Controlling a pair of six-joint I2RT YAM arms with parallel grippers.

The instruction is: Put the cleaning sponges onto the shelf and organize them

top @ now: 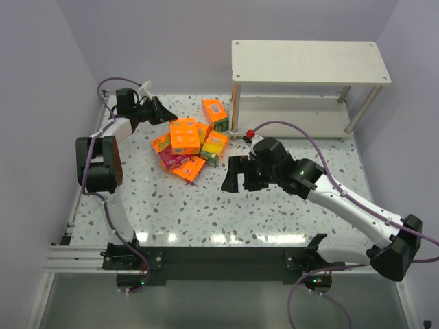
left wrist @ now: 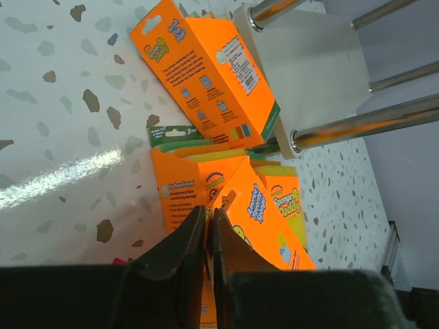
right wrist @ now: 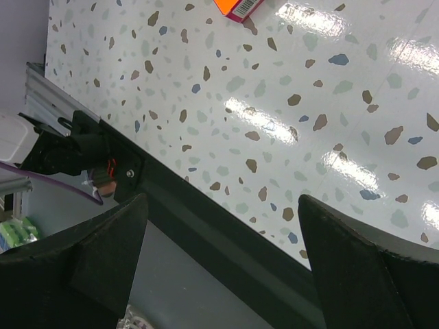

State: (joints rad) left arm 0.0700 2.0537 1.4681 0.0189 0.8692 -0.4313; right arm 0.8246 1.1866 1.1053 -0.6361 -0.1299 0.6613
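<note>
Lying just ahead of clenched left fingers (left wrist: 184,252), cleaning sponges (top: 186,136); right fingers (right wrist: 103,250) released.

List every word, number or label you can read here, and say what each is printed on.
"Sponge Daddy": on the orange pack at lower right of the left wrist view.
"3": on the green strip below the big pack; the rest of the strip is blurred.
Big pack: barcode, logos and fine print, too small to read.
Top and right wrist views: nothing legible.
</note>
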